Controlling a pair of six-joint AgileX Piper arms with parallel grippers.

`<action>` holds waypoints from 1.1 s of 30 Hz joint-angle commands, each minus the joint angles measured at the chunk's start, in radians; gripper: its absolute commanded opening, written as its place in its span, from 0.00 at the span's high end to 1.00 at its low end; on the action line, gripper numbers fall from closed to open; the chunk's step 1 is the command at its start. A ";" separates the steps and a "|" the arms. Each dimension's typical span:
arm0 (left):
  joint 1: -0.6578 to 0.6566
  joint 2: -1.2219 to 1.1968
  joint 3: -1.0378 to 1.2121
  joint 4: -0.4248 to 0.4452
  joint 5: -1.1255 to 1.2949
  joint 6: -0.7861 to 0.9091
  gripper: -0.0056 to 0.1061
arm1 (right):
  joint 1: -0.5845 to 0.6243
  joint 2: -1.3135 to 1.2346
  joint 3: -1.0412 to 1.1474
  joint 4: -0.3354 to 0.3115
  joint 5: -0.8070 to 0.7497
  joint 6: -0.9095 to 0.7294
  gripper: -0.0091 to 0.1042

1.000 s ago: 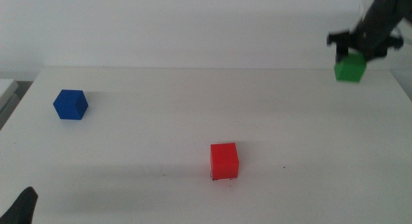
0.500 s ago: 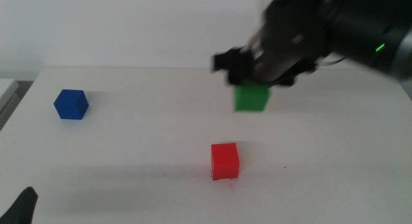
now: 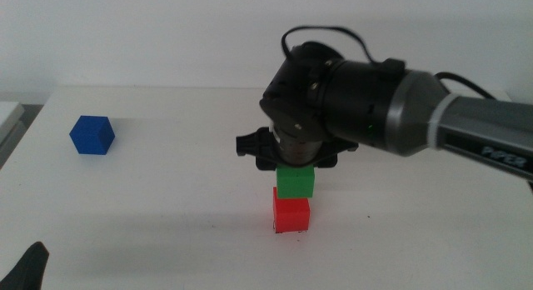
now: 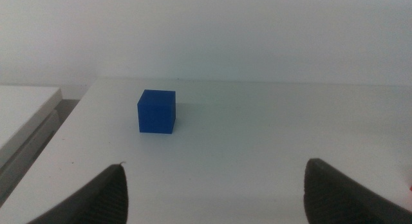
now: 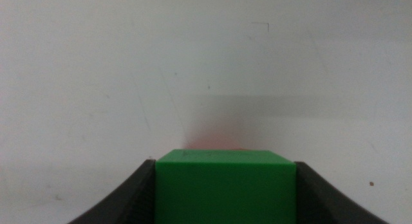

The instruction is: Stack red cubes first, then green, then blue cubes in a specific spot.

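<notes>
Green cube (image 3: 295,182) is clamped between the jaws of the right hand (image 3: 295,167) and held just above the red cube (image 3: 291,215), at desk (image 3: 166,207) centre. Blue cube (image 3: 92,135) is seen at 10 o'clock from the red cube, well apart. Left hand (image 4: 212,192) is held apart, empty, at the 7 o'clock corner, blue cube ahead of it.
</notes>
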 commanded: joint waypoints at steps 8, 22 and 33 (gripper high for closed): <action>0.001 -0.003 0.000 0.002 -0.016 -0.001 0.11 | 0.003 0.039 -0.006 -0.017 0.003 0.001 0.90; 0.001 -0.003 0.000 0.002 -0.016 -0.001 0.11 | 0.003 0.057 -0.004 0.003 -0.019 -0.007 0.90; 0.001 -0.003 0.000 0.002 -0.016 -0.001 0.11 | 0.003 0.079 -0.002 0.003 -0.019 -0.022 0.90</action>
